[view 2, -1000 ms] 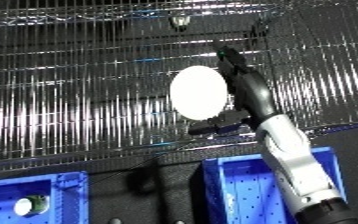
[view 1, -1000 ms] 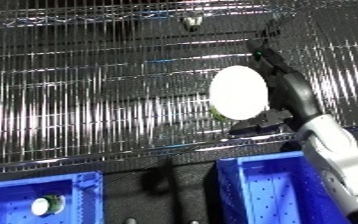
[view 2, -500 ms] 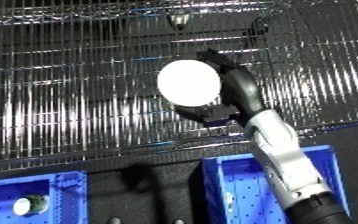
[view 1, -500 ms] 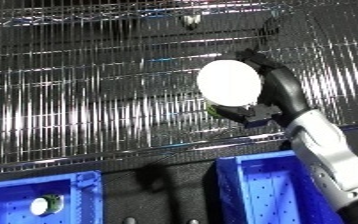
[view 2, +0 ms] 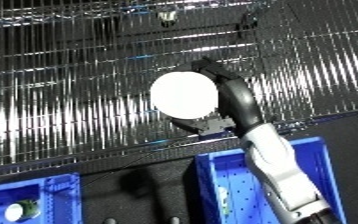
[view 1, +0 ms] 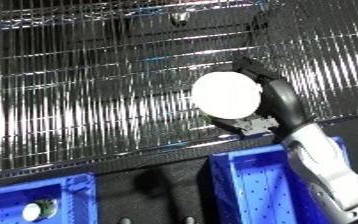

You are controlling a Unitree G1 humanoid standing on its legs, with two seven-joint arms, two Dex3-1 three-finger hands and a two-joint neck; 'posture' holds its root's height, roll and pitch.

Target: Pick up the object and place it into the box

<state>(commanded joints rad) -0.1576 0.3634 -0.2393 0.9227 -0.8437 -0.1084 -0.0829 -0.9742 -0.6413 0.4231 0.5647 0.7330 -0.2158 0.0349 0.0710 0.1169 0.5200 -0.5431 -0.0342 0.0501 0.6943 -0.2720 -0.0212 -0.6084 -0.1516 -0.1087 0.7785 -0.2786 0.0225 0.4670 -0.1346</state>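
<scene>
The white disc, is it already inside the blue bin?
No, the right hand holds the disc up before the wire shelf, above the bin.

Wire rack shelf [view 1: 87,100] fills most of the view, chrome wires running front to back, dark underneath. Small pale-and-dark item [view 1: 179,18] sits near the shelf's far edge, near the centre; can't tell what it is. Below the shelf's front edge, at bottom left, is a second blue bin [view 1: 69,186] with a perforated floor. Small round pale thing [view 1: 35,211] lies inside, near its right wall. Dark floor strip [view 1: 153,187] runs just beside that bin's right wall.
</scene>
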